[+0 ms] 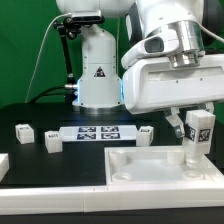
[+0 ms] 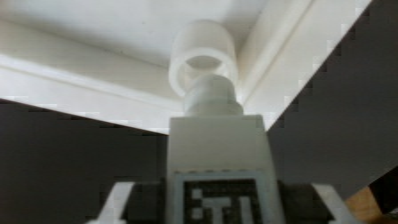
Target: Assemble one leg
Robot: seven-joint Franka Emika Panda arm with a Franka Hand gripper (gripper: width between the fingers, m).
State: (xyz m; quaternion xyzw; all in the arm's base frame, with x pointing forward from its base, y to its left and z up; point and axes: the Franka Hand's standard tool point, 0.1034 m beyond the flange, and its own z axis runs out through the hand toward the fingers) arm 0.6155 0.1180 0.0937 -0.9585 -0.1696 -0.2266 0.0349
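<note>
Fingers (image 2: pixel 114 205) grip one leg (image 1: pixel 200 128) upright over the single base (image 1: pixel 145 172); apparently three loose legs (image 1: pixel 22 130) (image 1: pixel 50 141) (image 1: pixel 146 133) lie nearby.

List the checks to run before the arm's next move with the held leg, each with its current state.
1. The small white plastic block leg is clamped in the claw: ok.
2. Leg roughly upright, tag face visible: ok.
3. Leg's round lower end over a recessed corner pocket of the large white square base: ok, judging by the wrist view.
4. Lower end seated in that pocket: cannot tell.
5. The nearest loose white block and the marker board lie apart from the claw: ok.
</note>
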